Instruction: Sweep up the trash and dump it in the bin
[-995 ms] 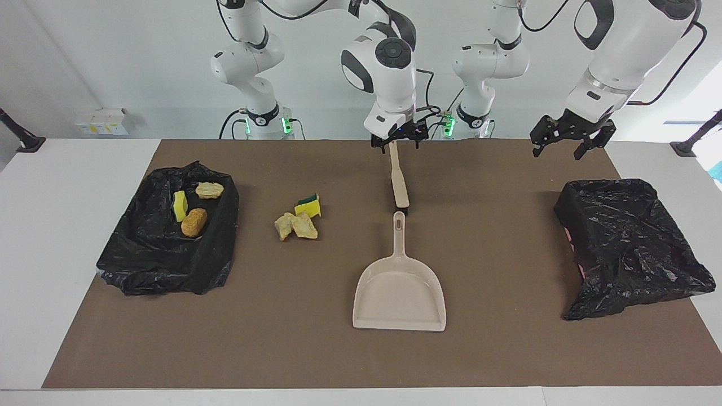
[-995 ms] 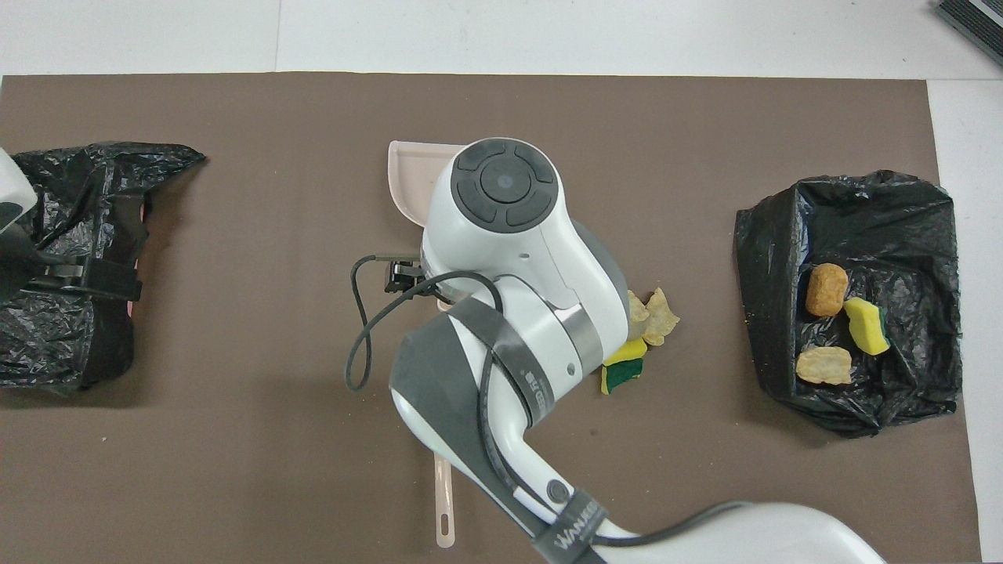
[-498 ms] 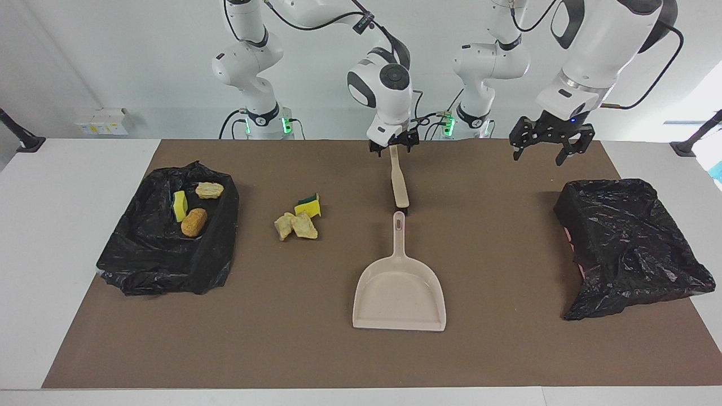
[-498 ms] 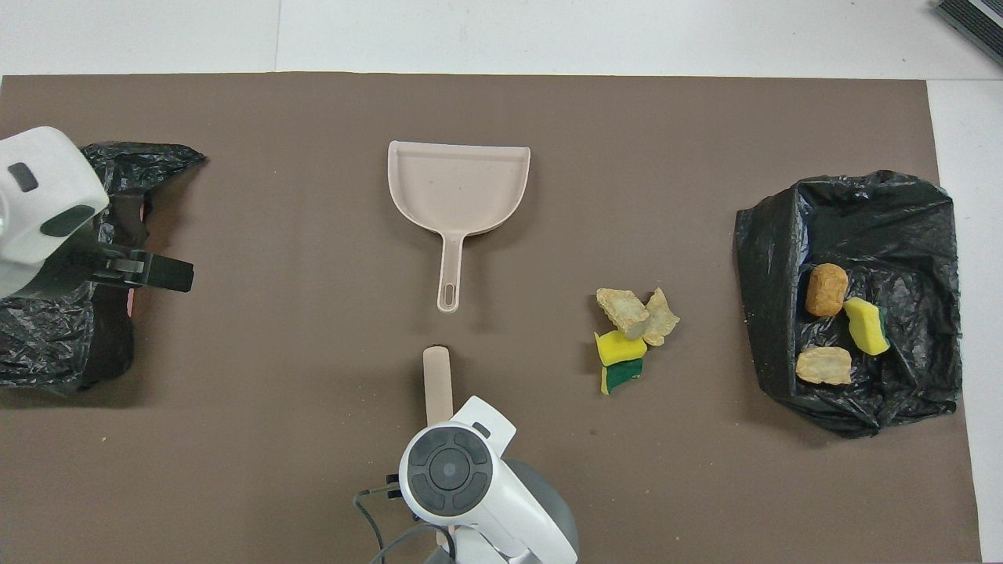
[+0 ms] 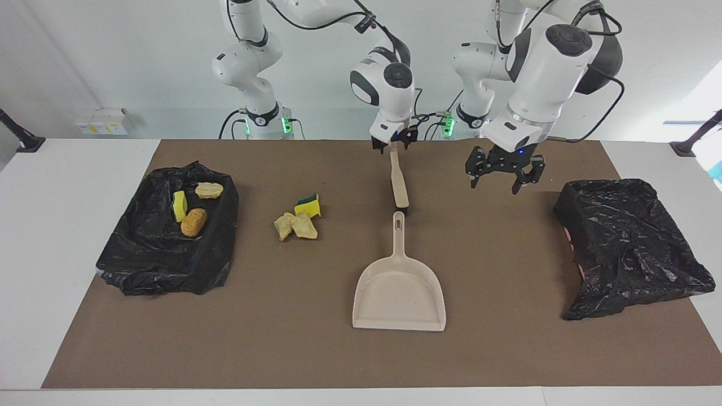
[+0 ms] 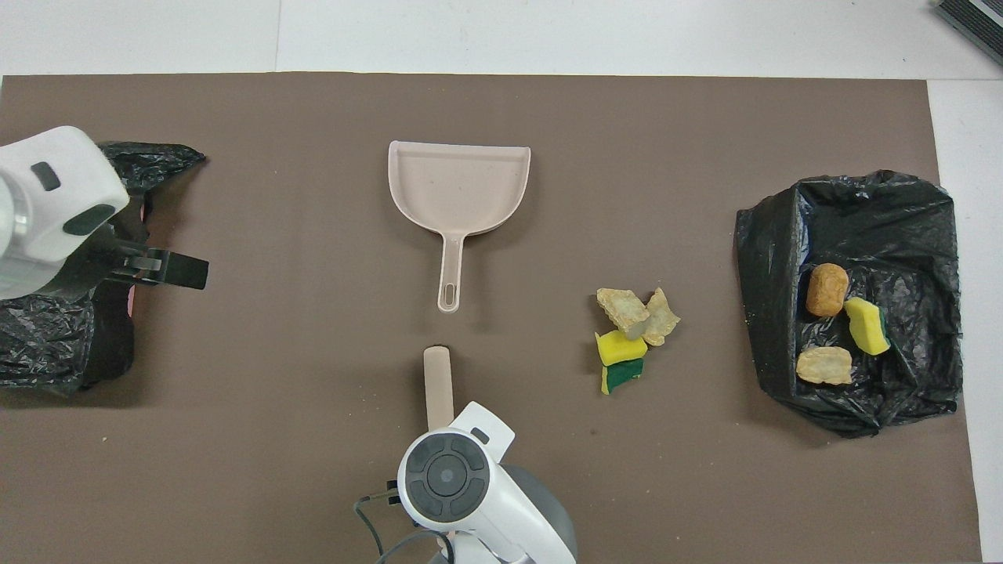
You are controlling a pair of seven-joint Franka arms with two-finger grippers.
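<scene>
Right gripper [image 5: 395,145]: set low at the handle end of the brush [image 5: 399,183]. Its fingers stand at either side of the handle; whether they have clamped on it cannot be told. The brush lies flat on the brown mat [image 5: 316,349], running from this gripper away from the robots. Its other end stops just short of the handle tip of the dustpan [image 5: 399,293], not touching it.

Left gripper [image 5: 501,179]: raised over bare mat, fingers spread wide, nothing between them. A crumpled black bag [image 5: 626,242] lies near it, toward the left arm's end of the table.

Loose trash [image 5: 298,220]: one green-backed yellow sponge and two beige foam chunks, bunched together on the mat. The heap sits toward the right arm's end from the right gripper, beside the brush but well apart from it.

Binned trash: a yellow sponge piece [image 5: 180,206], an orange-brown lump [image 5: 194,222] and a beige chunk [image 5: 209,190] lie inside the black-lined bin [image 5: 152,265], well apart from both grippers, at the right arm's end.
</scene>
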